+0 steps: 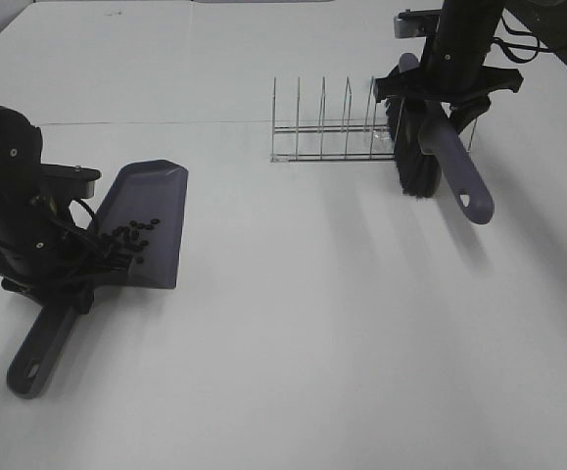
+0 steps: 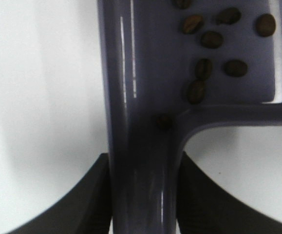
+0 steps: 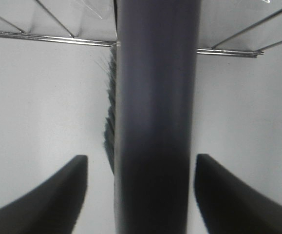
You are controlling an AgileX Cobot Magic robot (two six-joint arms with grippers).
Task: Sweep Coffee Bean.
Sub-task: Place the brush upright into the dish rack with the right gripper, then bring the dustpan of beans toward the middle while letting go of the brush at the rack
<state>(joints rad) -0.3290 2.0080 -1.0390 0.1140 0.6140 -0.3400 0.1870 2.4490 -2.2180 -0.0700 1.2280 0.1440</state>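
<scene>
A purple-grey dustpan [image 1: 151, 211] lies on the white table at the left. Several coffee beans [image 1: 131, 235] sit in its pan near the handle; they also show in the left wrist view [image 2: 211, 39]. My left gripper [image 1: 72, 284] is shut on the dustpan handle [image 2: 141, 170], with both fingers touching it. A brush [image 1: 454, 166] with a purple-grey handle and dark bristles [image 1: 415, 162] rests by the right end of the wire rack. My right gripper [image 1: 442, 93] is open and straddles the brush handle [image 3: 155, 97], with a gap on each side.
A wire dish rack [image 1: 327, 132] stands at the back centre, and its wires show in the right wrist view [image 3: 48, 38]. The white table [image 1: 342, 323] stretches between the dustpan and the brush. The table's right edge runs past the right arm.
</scene>
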